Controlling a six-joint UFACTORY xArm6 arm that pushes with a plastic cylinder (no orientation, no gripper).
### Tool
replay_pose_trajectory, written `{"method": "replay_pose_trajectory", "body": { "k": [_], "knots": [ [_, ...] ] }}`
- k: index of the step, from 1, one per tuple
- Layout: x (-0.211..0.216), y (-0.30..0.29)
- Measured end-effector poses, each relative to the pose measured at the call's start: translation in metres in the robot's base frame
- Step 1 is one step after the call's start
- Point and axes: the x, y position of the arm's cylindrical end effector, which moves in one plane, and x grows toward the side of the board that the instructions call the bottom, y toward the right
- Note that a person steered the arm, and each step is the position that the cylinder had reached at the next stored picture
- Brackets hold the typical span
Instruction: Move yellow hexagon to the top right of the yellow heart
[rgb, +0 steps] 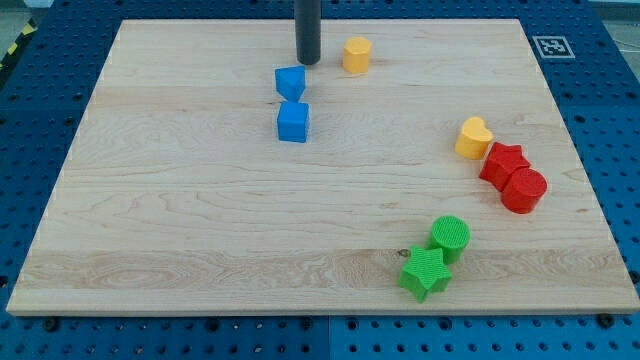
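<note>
My tip (308, 62) stands just left of the hexagon (356, 55), heart (473, 138) far lower-right.

open board (400, 120) between hexagon (356, 55), heart (474, 138)

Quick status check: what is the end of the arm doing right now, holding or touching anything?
No gripper here: my tip is a bare dark rod holding nothing, standing just to the view's left of the small yellow hexagon block, with a narrow gap showing; contact cannot be confirmed.

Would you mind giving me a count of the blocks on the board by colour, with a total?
Blue: 2, a blue block and a blue cube
Yellow: 2, the yellow hexagon and the yellow heart
Red: 2, a red star and a red cylinder
Green: 2, a green cylinder and a green star
Total: 8
</note>
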Motion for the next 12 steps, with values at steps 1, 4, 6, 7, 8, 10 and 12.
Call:
{"method": "replay_pose_trajectory", "body": {
  "k": [1, 4, 6, 7, 8, 10, 12],
  "knots": [
    [-0.001, 0.025],
    [0.041, 0.108],
    [-0.025, 0.091],
    [0.005, 0.141],
    [0.067, 0.16],
    [0.066, 0.161],
    [0.047, 0.199]
  ]
}}
